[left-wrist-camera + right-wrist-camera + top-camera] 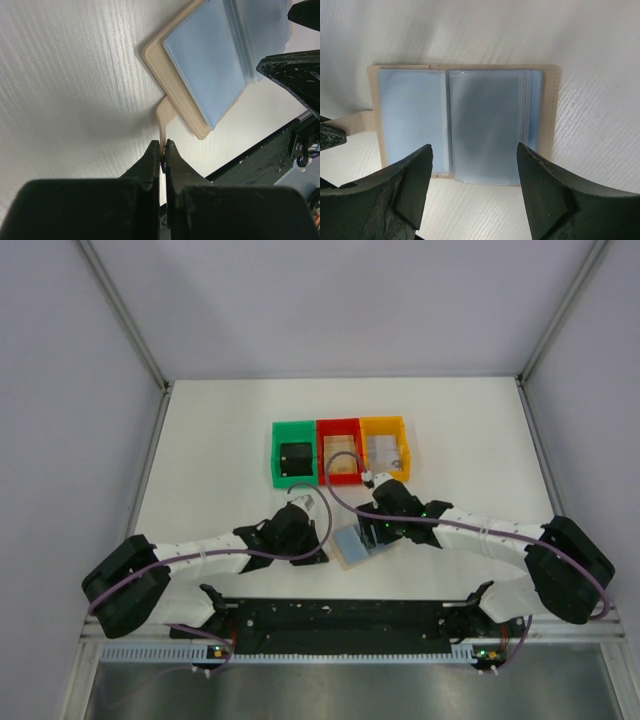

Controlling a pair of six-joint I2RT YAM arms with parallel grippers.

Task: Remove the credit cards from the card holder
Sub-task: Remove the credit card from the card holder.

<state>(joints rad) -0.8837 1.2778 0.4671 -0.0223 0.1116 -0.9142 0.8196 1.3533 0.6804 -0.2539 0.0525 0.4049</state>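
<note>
The card holder [352, 544] lies open on the white table between my two arms, tan outside and light blue inside [410, 115]. Its right panel carries a stack of clear sleeves [487, 125]; the top sleeve looks grey, and I cannot tell whether a credit card is in it. My left gripper [163, 149] is shut on the holder's thin tan strap [164, 117] at its left edge. Above the sleeves my right gripper [474, 152] stands open, with its fingertips [422, 160] no wider apart than the sleeve stack and nothing between them.
A green bin [276, 455], a red bin [341, 426] and an orange bin [385, 423] stand in a row behind the holder, each with a flat card-like piece inside. The black base rail [340, 615] runs along the near edge.
</note>
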